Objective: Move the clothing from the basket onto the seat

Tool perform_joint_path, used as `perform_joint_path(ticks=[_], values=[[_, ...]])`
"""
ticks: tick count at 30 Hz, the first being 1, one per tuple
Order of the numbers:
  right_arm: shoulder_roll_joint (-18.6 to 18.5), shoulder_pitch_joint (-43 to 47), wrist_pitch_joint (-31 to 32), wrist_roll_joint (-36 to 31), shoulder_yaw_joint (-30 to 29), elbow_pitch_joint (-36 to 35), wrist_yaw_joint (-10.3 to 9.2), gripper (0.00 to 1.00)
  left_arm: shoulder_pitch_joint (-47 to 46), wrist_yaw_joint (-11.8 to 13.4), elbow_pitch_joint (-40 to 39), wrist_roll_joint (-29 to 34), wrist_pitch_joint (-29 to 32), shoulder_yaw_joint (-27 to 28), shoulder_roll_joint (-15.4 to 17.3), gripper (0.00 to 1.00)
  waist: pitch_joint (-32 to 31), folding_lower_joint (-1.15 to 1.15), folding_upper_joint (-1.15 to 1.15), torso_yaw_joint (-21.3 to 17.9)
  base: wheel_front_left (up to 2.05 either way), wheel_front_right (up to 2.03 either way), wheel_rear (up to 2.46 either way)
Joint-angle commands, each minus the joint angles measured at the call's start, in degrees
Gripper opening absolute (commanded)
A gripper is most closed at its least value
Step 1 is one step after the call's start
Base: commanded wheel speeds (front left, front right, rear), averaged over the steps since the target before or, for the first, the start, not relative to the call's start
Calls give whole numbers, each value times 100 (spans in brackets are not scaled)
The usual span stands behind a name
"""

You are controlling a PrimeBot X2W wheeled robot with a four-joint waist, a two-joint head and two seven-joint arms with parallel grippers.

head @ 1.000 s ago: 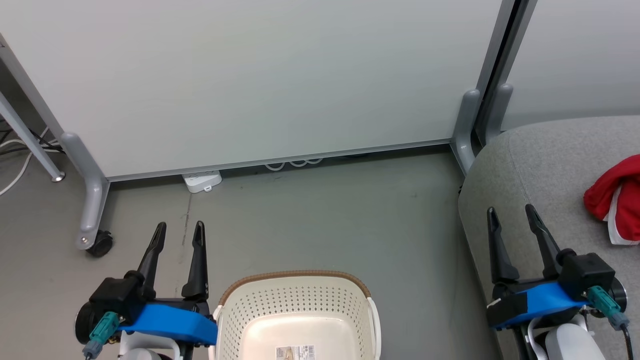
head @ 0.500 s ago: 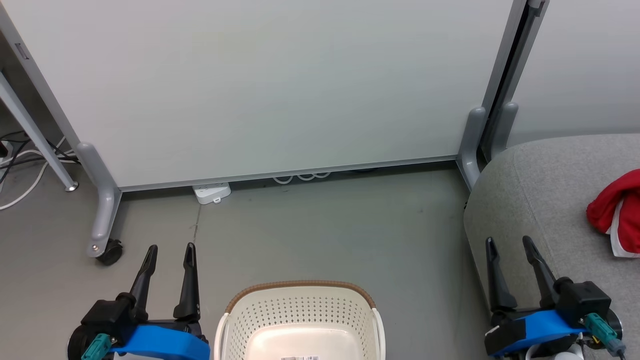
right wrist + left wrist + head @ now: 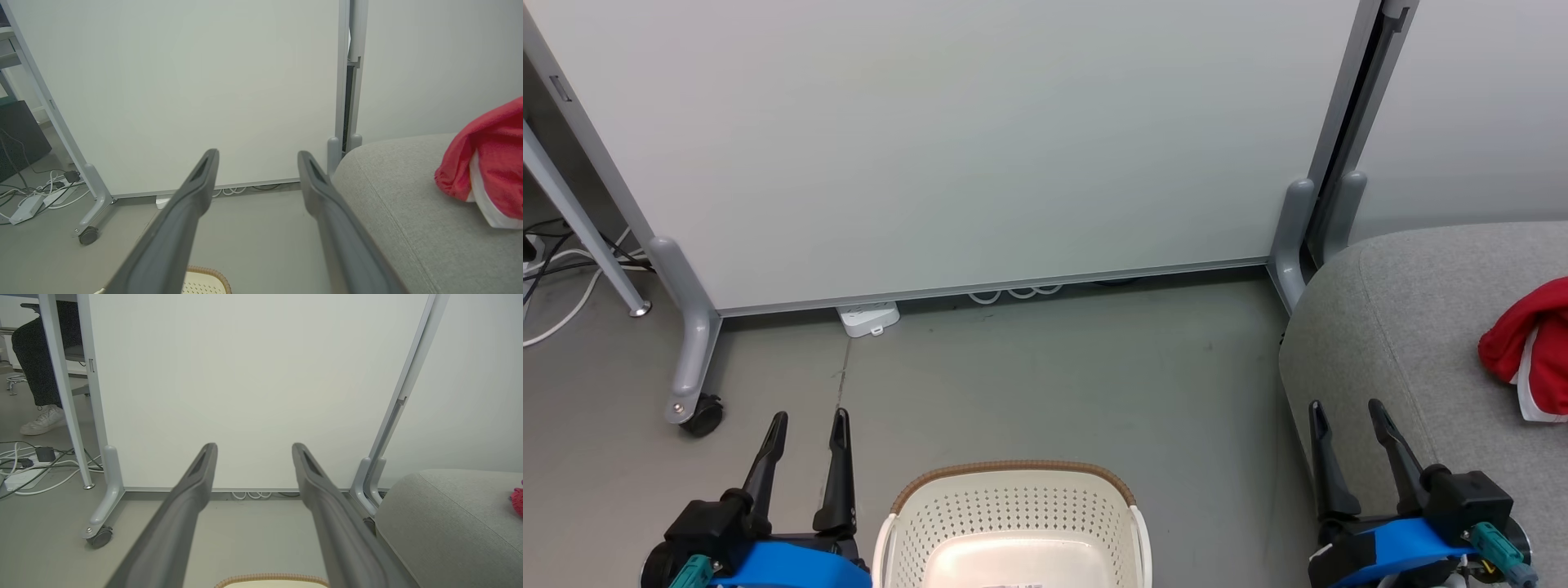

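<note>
On the seat [image 3: 1405, 327], far right, I see the clothing [image 3: 1531, 347]: a red bunch with white trim, cut off by the frame edge. Basket [image 3: 1013, 506] sits on the floor [image 3: 1094, 376], bottom centre. Left gripper [image 3: 810, 416] is just left of it, fingers apart, holding nothing. Right gripper [image 3: 1343, 405] is the same, over the seat's near corner.

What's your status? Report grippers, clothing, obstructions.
Left gripper and right gripper open, empty. Red clothing lying on the seat; visible part of basket holds none. No obstruction seen.
</note>
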Motion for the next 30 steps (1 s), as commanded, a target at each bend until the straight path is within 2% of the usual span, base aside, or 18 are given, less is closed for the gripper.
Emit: perform_joint_path(ticks=[1, 11, 12, 16, 30], values=[[27, 28, 1, 29, 11, 5, -4, 100, 56, 34, 13, 37, -16, -2, 14, 100, 2, 0, 0, -1, 0, 0, 0], [36, 35, 1, 15, 7, -8, -4, 100, 39, 53, 71, 117, -16, -37, 14, 100, 0, 0, 0, 8, 0, 0, 0], [13, -2, 0, 4, -4, 14, 1, 0, 1, 42, 73, 88, 2, -36, -1, 0, 0, 0, 0, 7, 0, 0, 0], [18, 91, 17, 32, -18, 226, 1, 0, 113, 40, 285, 52, 32, -29, -19, 0, 1, 0, 0, 5, 0, 0, 0], [22, 18, 431, 1635, -125, 124, 0, 0, 59, -22, 219, -1422, 437, 182, -13, 0, 24, 0, 0, -20, 0, 0, 0]])
